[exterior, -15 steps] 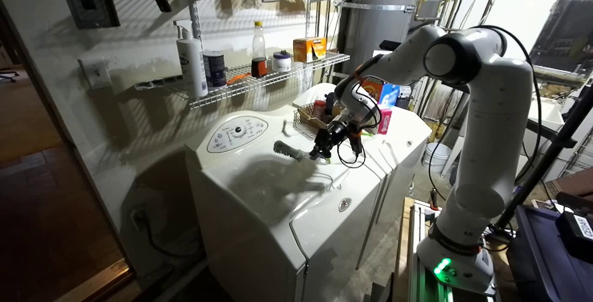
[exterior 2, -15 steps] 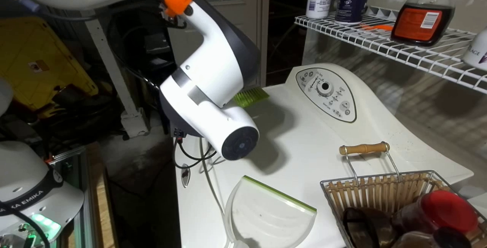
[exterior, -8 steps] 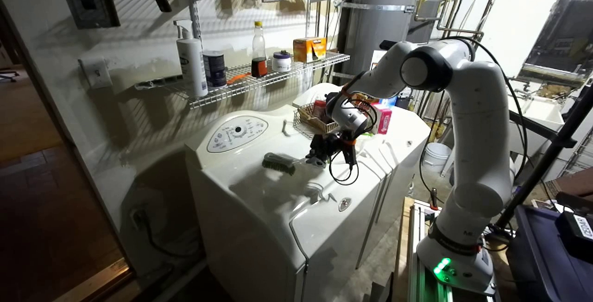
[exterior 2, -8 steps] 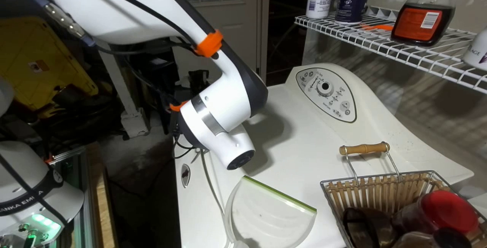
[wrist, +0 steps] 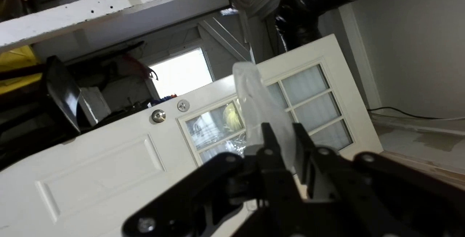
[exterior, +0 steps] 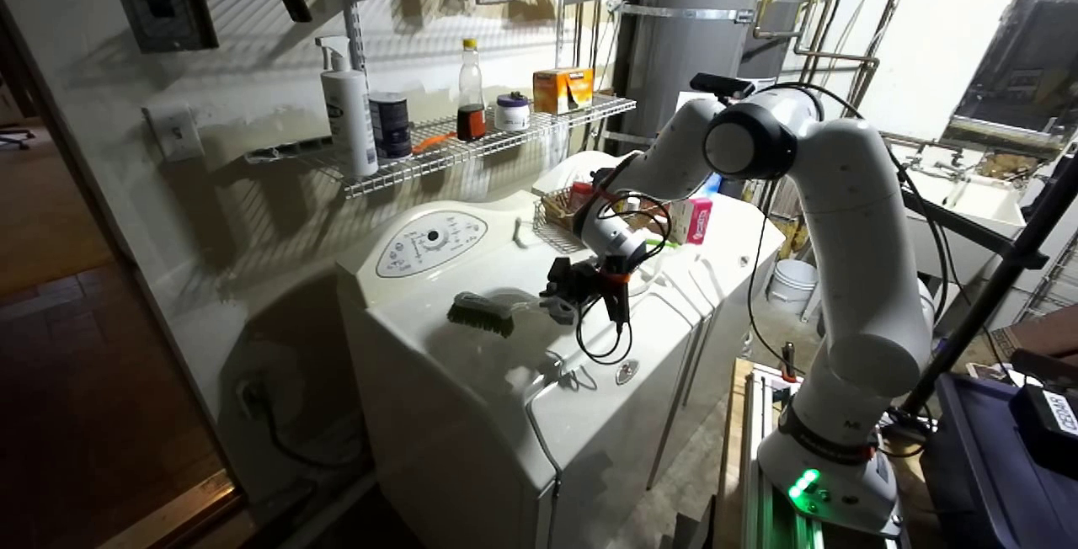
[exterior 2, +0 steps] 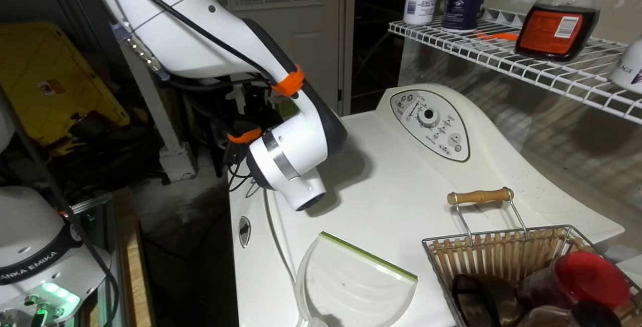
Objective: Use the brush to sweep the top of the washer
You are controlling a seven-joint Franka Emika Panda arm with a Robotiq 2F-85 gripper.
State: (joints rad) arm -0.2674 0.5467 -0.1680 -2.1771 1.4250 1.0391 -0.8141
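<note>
brush (exterior: 480,315) farther from basket (exterior 2: 494,254), claw (wrist: 282,131) clamping handle (wrist: 259,102), white washer (exterior: 476,376) beneath (wire shelves (exterior: 455,158) behind)

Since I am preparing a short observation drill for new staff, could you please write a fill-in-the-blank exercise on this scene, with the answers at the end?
1. The handle of the brush is clamped ____ the fingers.
2. The bristles point ____, toward the top of the washer.
3. The straight edge of the dustpan is coloured ____.
4. The cap of the bottle of dark liquid is coloured ____.

Missing words: between; down; green; yellow.
</note>
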